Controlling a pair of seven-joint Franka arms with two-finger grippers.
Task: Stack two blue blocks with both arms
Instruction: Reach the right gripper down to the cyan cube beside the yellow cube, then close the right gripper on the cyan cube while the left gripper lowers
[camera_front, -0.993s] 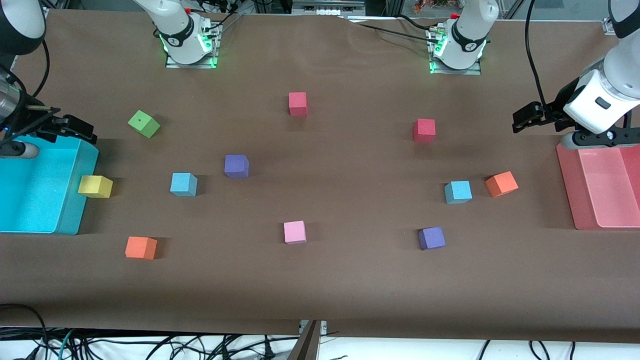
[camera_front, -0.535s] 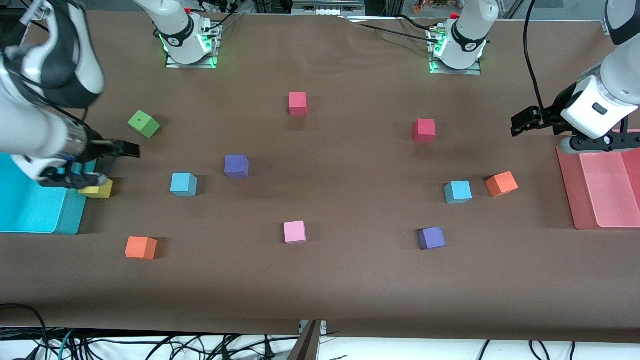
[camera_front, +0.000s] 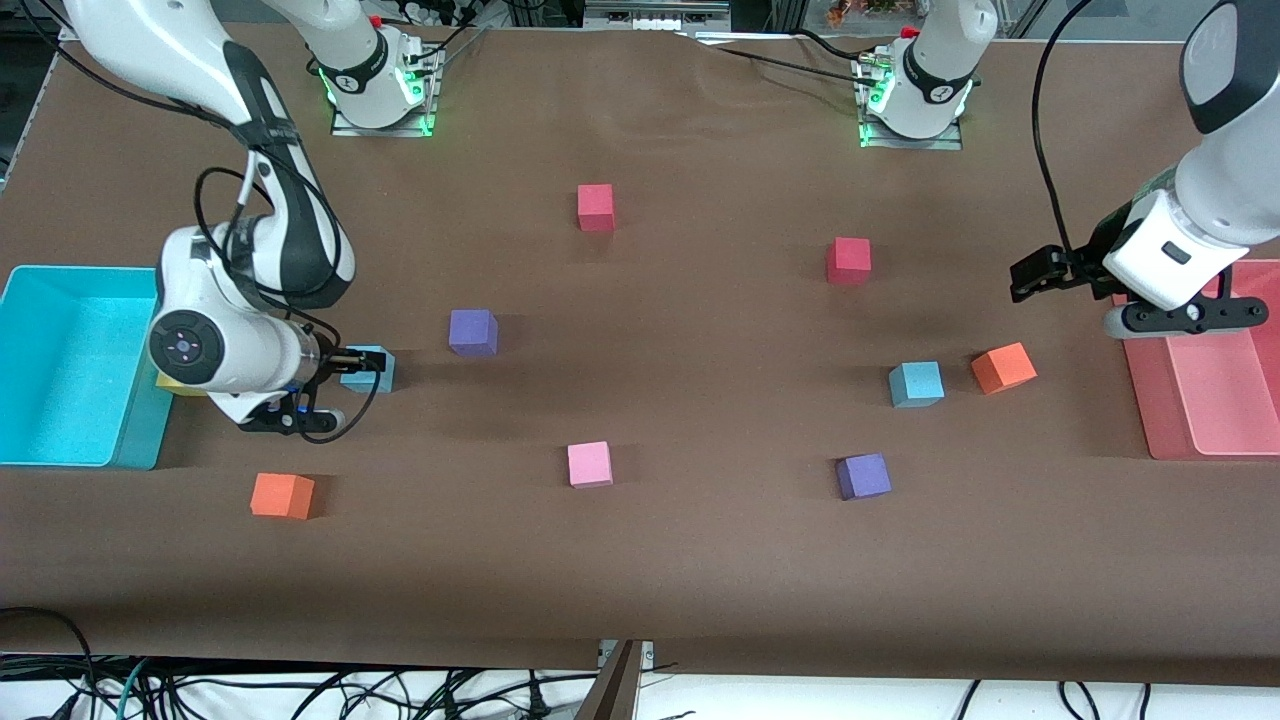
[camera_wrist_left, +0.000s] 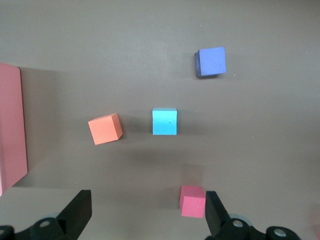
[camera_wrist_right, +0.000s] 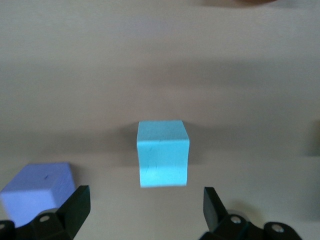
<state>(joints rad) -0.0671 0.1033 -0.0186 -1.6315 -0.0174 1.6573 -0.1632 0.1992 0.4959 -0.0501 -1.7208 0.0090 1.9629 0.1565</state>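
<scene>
One blue block (camera_front: 372, 368) sits near the cyan bin (camera_front: 60, 365), a purple cube (camera_front: 472, 332) beside it. The right gripper (camera_front: 352, 362) hovers over it, jaws wide and empty. The other blue block (camera_front: 916, 384) lies beside an orange cube (camera_front: 1003, 367), bare cloth around it. The left gripper (camera_front: 1032, 275) hangs near the pink tray (camera_front: 1200, 390), jaws wide, empty.
</scene>
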